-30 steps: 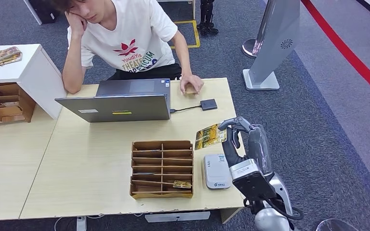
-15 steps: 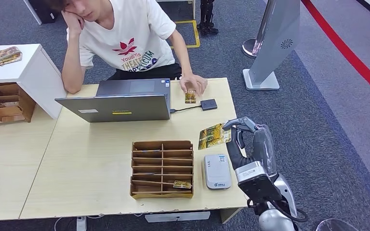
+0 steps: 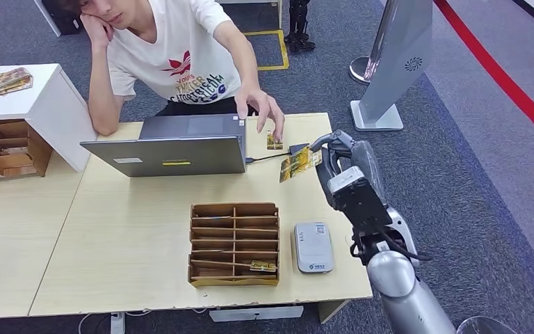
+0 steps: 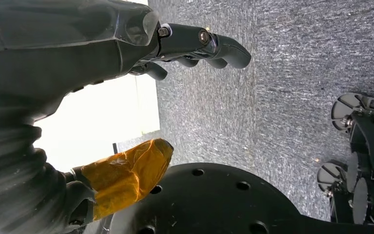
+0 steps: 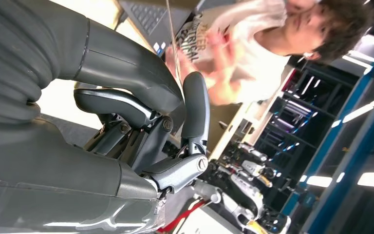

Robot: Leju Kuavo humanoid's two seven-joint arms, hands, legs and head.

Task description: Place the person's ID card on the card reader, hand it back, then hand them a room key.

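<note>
My right hand (image 3: 335, 158) is raised over the table's far right part and pinches a yellow-green patterned card (image 3: 297, 165), which it holds out toward the person (image 3: 174, 56). The person's hand (image 3: 261, 104) hovers just beyond the card, apart from it. A small card (image 3: 274, 141) lies on the table below that hand. The white card reader (image 3: 313, 247) sits near the front edge with nothing on it. In the right wrist view the fingers (image 5: 195, 107) close on the card's thin edge (image 5: 174, 48). My left hand (image 4: 126, 53) hangs over the carpet and holds nothing.
A wooden slotted organizer (image 3: 234, 243) with a patterned card in its front row stands left of the reader. An open laptop (image 3: 170, 146) and a small black box (image 3: 303, 148) on a cable occupy the far side. A white cabinet (image 3: 28, 104) stands at the left.
My right hand has carried the card a little further forward, away from the reader and toward the person. The person's hand has risen off the small card and reaches toward mine.
</note>
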